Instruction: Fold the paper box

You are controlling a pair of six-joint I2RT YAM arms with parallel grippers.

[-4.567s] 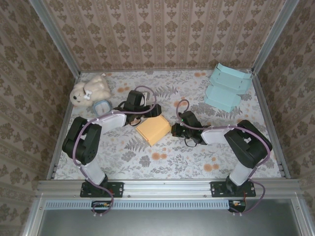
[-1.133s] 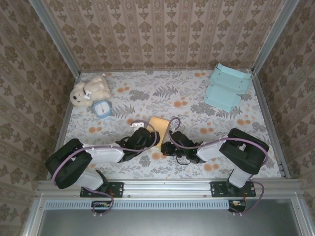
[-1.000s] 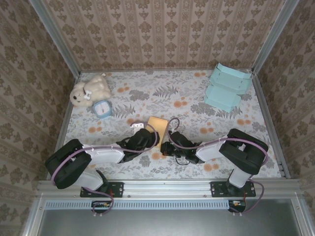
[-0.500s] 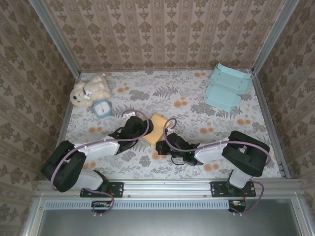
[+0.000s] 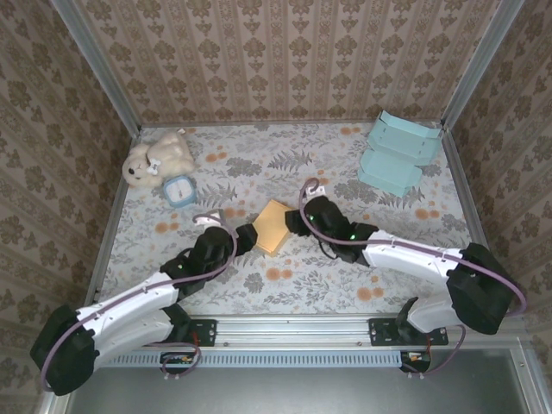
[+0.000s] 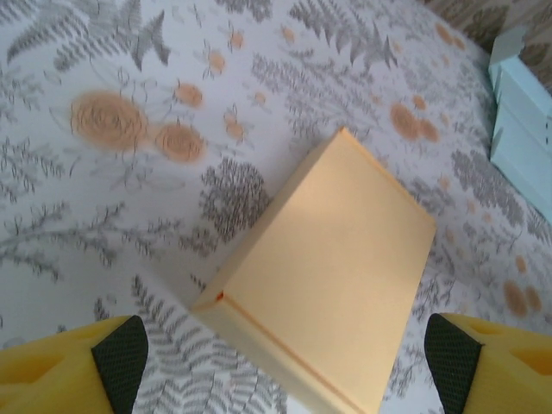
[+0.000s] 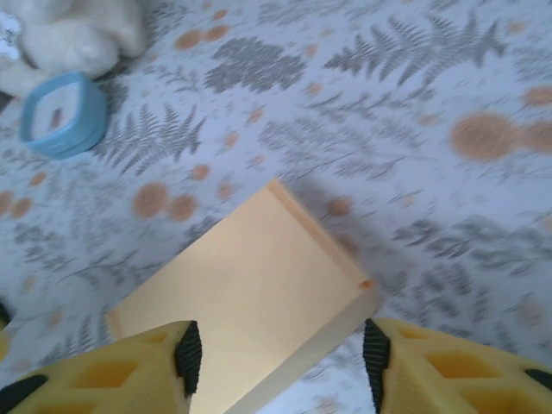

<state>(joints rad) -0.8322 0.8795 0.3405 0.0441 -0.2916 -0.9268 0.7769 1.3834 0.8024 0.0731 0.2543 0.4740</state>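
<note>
The orange paper box (image 5: 272, 227) lies closed and flat on the floral table, seen too as the orange paper box (image 6: 332, 267) and the orange paper box (image 7: 250, 310). My left gripper (image 5: 243, 239) is at its left edge, open, its yellow fingers (image 6: 60, 371) wide apart and clear of the box. My right gripper (image 5: 293, 222) is at its right edge, open, with its fingers (image 7: 431, 366) straddling the box's near corner without visibly pressing on it.
A pale blue folded box (image 5: 399, 153) stands at the back right. A white plush toy (image 5: 158, 159) and a small blue square clock (image 5: 179, 190) sit at the back left. The floral table (image 5: 345, 285) is walled by metal rails.
The left arm has swung toward the near edge; the left gripper now sits left of the box, the right gripper at its right. The box has shifted slightly toward the middle.
</note>
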